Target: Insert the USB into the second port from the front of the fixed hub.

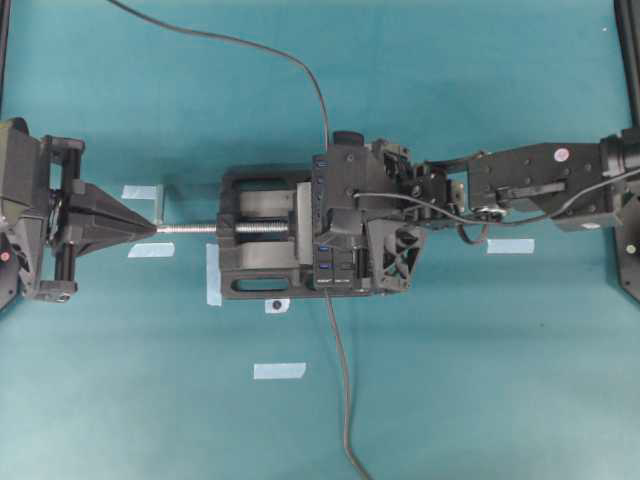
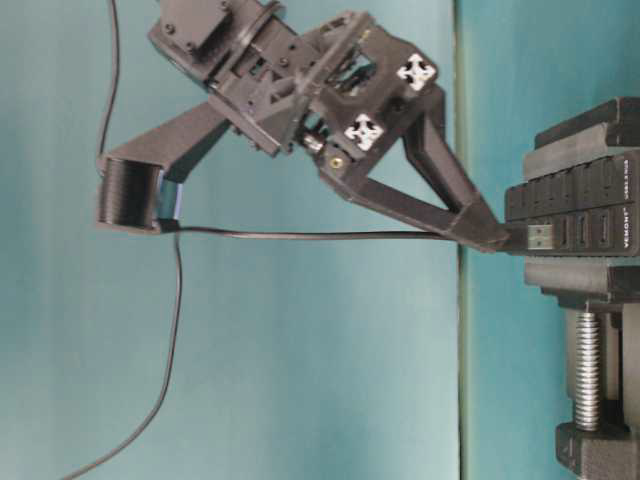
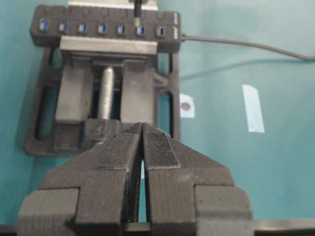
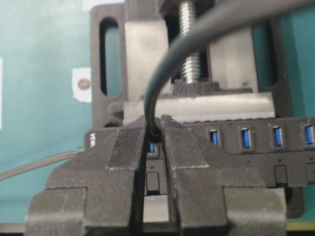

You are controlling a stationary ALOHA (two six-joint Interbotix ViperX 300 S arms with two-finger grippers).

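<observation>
The fixed hub (image 1: pixel 330 270) is clamped in a black vise (image 1: pixel 260 240). It also shows in the table-level view (image 2: pixel 590 200), the left wrist view (image 3: pixel 78 30) and the right wrist view (image 4: pixel 261 147). My right gripper (image 1: pixel 340 222) (image 2: pixel 495 238) (image 4: pixel 155 129) is shut on the USB (image 2: pixel 540 237). Its silver tip sits at the hub's socket face, over the second socket from the lead end (image 3: pixel 138 7). How deep it sits I cannot tell. My left gripper (image 1: pixel 152 228) (image 3: pixel 143 127) is shut and empty, left of the vise screw.
The USB's thin cable (image 2: pixel 300 235) runs back past the right arm to the far table edge (image 1: pixel 250 45). The hub's own lead (image 1: pixel 340 380) trails toward the near edge. Pale tape strips (image 1: pixel 279 370) lie on the teal mat around the vise.
</observation>
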